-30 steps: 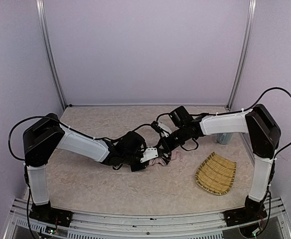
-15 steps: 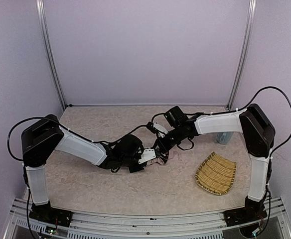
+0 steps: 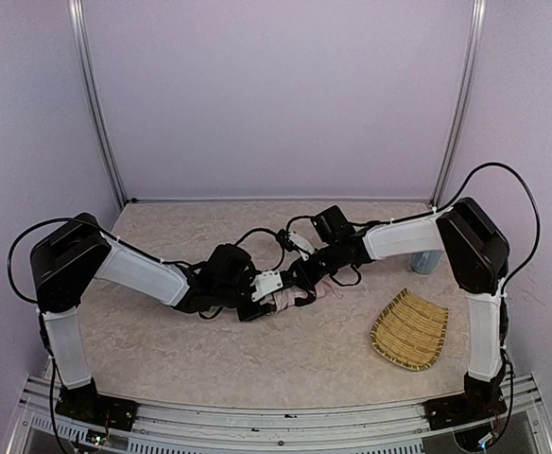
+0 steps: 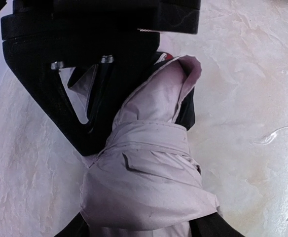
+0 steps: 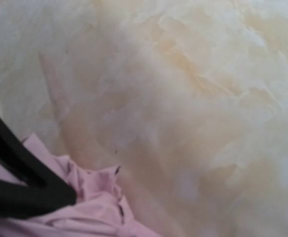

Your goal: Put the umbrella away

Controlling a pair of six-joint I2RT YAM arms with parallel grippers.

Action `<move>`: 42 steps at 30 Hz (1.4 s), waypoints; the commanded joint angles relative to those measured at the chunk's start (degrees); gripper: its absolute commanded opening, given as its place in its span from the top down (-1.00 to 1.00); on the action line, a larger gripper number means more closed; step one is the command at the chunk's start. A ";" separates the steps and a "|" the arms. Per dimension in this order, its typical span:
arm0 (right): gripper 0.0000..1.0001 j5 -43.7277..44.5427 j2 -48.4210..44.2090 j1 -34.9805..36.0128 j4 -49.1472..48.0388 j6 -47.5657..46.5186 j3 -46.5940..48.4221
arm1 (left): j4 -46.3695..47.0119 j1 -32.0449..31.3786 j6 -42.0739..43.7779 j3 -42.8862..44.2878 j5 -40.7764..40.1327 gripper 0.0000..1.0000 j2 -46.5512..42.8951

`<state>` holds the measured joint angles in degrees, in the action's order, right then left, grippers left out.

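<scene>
My left gripper astride the bundled umbrella, open or gripping I cannot tell, my right gripper closed against its fabric, tray near right.

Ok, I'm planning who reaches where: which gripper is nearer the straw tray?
Right. The right gripper is at the side of the umbrella nearer the tray; the left gripper is at its far side.

walls: pale lilac | tabletop: beige marbled | corner posts: metal
</scene>
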<state>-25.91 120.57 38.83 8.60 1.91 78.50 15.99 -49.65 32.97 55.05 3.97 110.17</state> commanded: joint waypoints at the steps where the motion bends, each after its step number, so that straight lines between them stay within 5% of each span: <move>1: 1.00 10.83 7.12 -1.31 9.70 -1.44 -5.28 | -4.05 -0.30 -1.65 -1.05 10.67 -0.21 -1.84; 9: 1.00 10.41 7.39 -1.30 9.52 -1.31 -5.54 | -7.00 0.47 -0.76 -3.31 8.12 -0.84 -13.56; 16: 1.00 9.42 7.49 -1.30 9.38 -1.09 -4.63 | -7.91 -3.62 6.03 1.00 5.78 -0.79 -9.80; 30: 1.00 7.33 7.24 -1.39 8.41 -1.03 -4.17 | -15.34 2.67 14.22 14.07 4.01 -0.76 6.84; 34: 1.00 6.81 7.31 -1.47 8.38 -0.84 -3.68 | -15.63 2.89 13.83 14.93 6.96 -0.58 9.07; 42: 1.00 5.77 5.07 -2.67 7.16 0.17 -4.42 | -19.83 4.11 12.82 14.43 8.80 0.60 11.27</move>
<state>-23.64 122.13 37.23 3.20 2.39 78.17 1.06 -45.89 45.98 70.87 10.39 118.43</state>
